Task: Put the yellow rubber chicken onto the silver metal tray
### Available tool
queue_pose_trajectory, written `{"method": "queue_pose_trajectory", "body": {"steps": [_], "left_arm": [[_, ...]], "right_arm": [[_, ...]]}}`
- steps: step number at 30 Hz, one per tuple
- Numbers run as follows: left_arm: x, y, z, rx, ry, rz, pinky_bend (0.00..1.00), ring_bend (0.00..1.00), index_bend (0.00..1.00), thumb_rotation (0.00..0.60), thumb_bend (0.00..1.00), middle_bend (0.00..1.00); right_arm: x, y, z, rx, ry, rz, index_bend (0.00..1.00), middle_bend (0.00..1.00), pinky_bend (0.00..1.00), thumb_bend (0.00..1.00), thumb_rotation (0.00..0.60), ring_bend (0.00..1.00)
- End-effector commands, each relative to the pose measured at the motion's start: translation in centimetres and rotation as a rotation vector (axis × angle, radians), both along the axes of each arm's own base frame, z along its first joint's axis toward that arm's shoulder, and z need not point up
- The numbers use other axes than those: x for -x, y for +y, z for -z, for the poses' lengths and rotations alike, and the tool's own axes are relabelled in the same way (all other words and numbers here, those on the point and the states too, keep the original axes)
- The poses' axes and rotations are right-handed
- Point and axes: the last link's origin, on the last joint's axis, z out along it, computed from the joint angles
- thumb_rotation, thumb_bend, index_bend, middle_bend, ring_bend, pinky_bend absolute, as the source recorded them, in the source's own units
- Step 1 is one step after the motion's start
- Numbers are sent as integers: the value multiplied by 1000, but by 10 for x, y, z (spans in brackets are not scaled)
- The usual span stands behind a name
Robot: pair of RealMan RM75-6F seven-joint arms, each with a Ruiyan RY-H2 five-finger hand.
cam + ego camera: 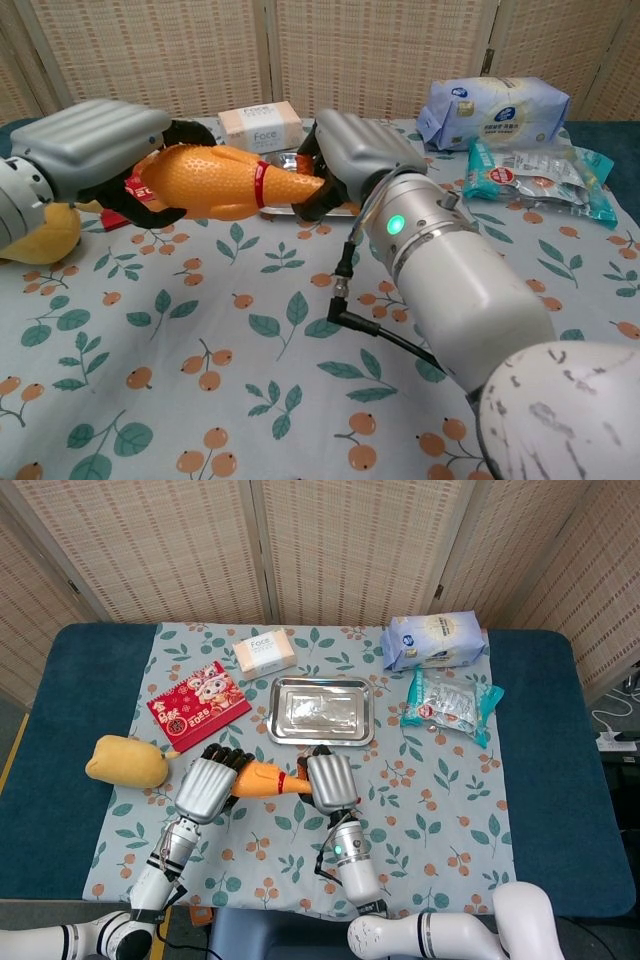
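The yellow rubber chicken (262, 780) with a red band on its neck hangs above the cloth, just in front of the silver metal tray (321, 710). My left hand (207, 788) wraps its dark fingers around the chicken's fat body (215, 182). My right hand (330, 781) grips the neck and head end, which is hidden under its fingers. In the chest view the left hand (85, 150) and right hand (355, 150) hold the chicken level between them. The tray (283, 160) lies bare, partly hidden behind the chicken.
A yellow plush lump (125, 762) lies left of my left hand. A red calendar card (198, 702) and a tissue box (264, 652) sit left of the tray. A blue-white wipes pack (433, 640) and a teal packet (450, 704) lie to its right.
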Motion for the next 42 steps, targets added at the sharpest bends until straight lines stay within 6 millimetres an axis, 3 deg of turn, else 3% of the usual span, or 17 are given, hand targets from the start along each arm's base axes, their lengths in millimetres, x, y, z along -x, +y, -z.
{"method": "queue_pose_trajectory", "body": {"steps": [1, 4, 10, 21, 23, 26, 29, 31, 35, 42], "left_arm": [[-1, 1, 1, -19, -43, 10, 366, 499, 754, 600, 615, 708], [-1, 2, 2, -32, -53, 29, 409, 571, 840, 600, 719, 783], [1, 3, 3, -36, -77, 46, 462, 670, 879, 600, 791, 849], [-4, -2, -1, -26, -113, 52, 432, 658, 870, 600, 738, 848], [-2, -4, 0, -5, -96, 48, 388, 585, 770, 600, 657, 766], [0, -6, -1, 46, -63, 33, 254, 245, 300, 600, 481, 302], [-2, -6, -2, 69, -60, 23, 158, 32, 56, 600, 433, 50], [-3, -6, -3, 77, -54, 20, 105, 0, 2, 600, 409, 2], [-2, -4, -5, 78, -35, 4, 41, 0, 0, 600, 362, 0], [-2, -5, -7, 93, -56, -11, 24, 0, 0, 600, 332, 0]], "right_arm": [[1, 0, 0, -1, 1, 1, 919, 657, 1000, 424, 600, 927], [2, -1, 0, -2, -2, 3, 918, 657, 1000, 424, 600, 927], [3, -1, -2, 0, -1, 4, 918, 657, 1000, 424, 600, 927], [3, -1, -3, -3, -4, 4, 918, 657, 1000, 424, 600, 927], [3, 0, -3, -4, -6, 3, 918, 657, 1000, 424, 600, 927], [3, 0, -3, -4, -8, 3, 918, 657, 1000, 424, 600, 927], [3, 0, -3, -6, -6, 3, 918, 657, 1000, 424, 600, 927], [3, 0, -2, -8, -3, 2, 918, 657, 1000, 424, 600, 927], [3, 0, -2, -7, -5, 3, 918, 658, 1000, 424, 600, 927], [3, -1, -5, -5, -17, 5, 919, 659, 1000, 424, 600, 927]]}}
